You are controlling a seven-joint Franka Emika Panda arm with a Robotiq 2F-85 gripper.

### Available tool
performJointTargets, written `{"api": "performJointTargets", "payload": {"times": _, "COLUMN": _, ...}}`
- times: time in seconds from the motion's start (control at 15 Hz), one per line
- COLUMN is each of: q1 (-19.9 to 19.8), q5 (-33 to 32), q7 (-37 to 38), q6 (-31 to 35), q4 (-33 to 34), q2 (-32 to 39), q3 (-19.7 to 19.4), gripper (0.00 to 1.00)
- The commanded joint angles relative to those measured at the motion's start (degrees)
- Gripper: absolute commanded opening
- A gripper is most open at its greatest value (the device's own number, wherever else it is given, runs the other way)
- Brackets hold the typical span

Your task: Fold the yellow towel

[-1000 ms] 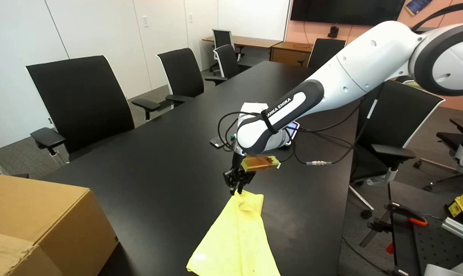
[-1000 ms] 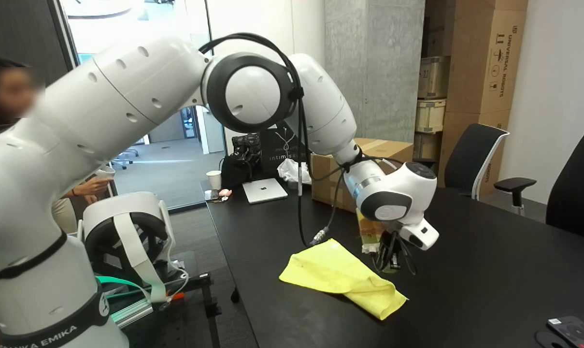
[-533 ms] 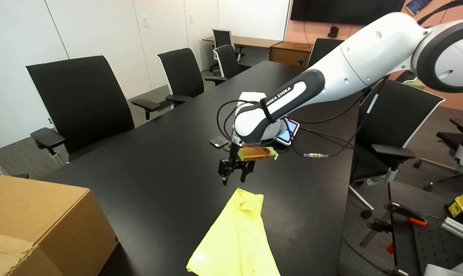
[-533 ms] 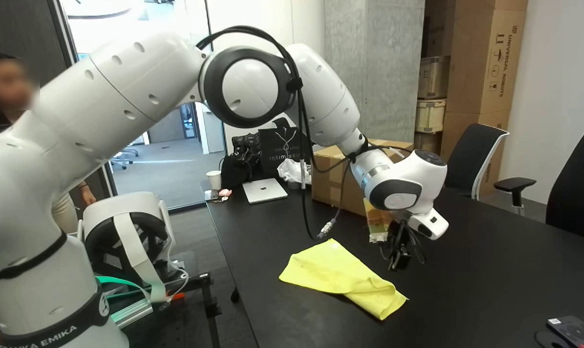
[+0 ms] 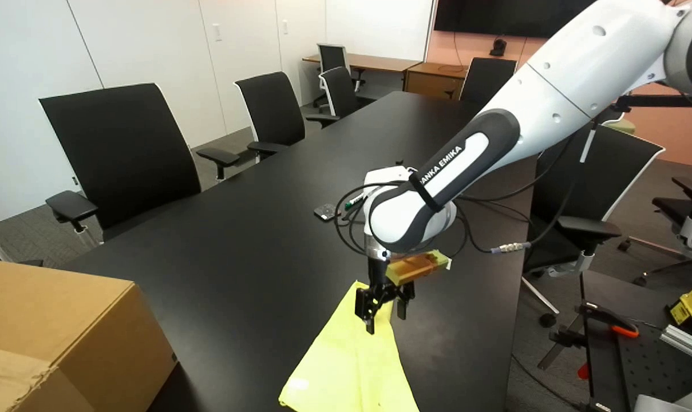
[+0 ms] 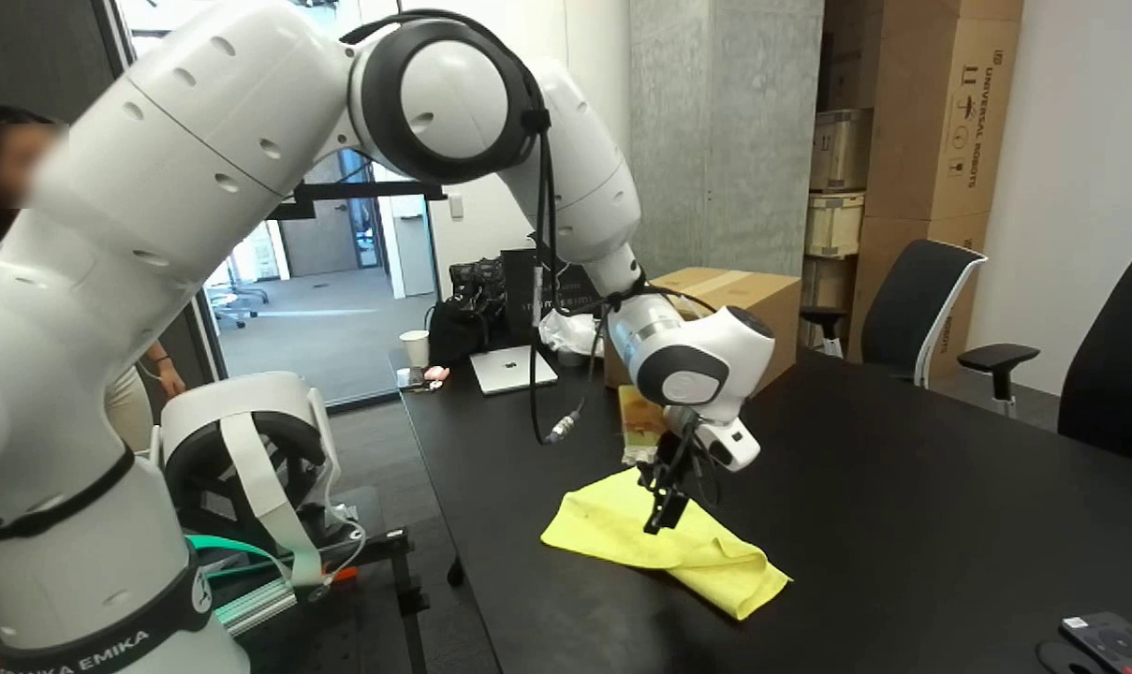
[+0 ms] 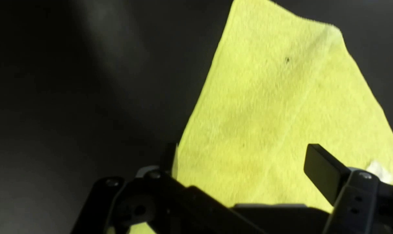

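Observation:
The yellow towel (image 5: 346,366) lies on the dark table, seen in both exterior views. Its layers overlap along a crease, and the end farther from the cardboard box is rumpled. My gripper (image 5: 386,321) hangs above this cloth with its jaws wide apart and nothing between them. In an exterior view, the gripper (image 6: 664,524) hides part of the towel (image 6: 603,524) behind it. Looking down in the wrist view, I see the towel (image 7: 264,97) under the open gripper (image 7: 242,148). One fingertip is over the towel's edge, the other over its surface. Contact with the cloth cannot be made out.
A cardboard box (image 5: 111,343) stands on the table (image 5: 237,286) beyond one end of the towel. A black remote (image 6: 1118,641) lies on the table. Farther along are a laptop (image 6: 512,370) and a white cup (image 6: 415,348). Office chairs (image 5: 122,154) line the table's side.
The gripper's fingers were close together at the towel's rumpled end a second ago. They have spread, lifted off, then moved back over the cloth toward the box. The towel keeps its shape.

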Motion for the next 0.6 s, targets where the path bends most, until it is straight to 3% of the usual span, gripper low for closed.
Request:
{"api": "performJointTargets", "payload": {"times": 0.0, "q1": 3.87, "q5": 0.22, "q7": -0.32, "q6": 1.78, "q4": -8.53, "q2": -4.58, "q3": 0.89, "gripper": 1.0}}
{"api": "performJointTargets", "payload": {"times": 0.53, "q1": 9.18, "q5": 0.28, "q7": -2.65, "q6": 12.54, "q4": -16.08, "q2": -3.21, "q3": 3.97, "gripper": 1.0}}
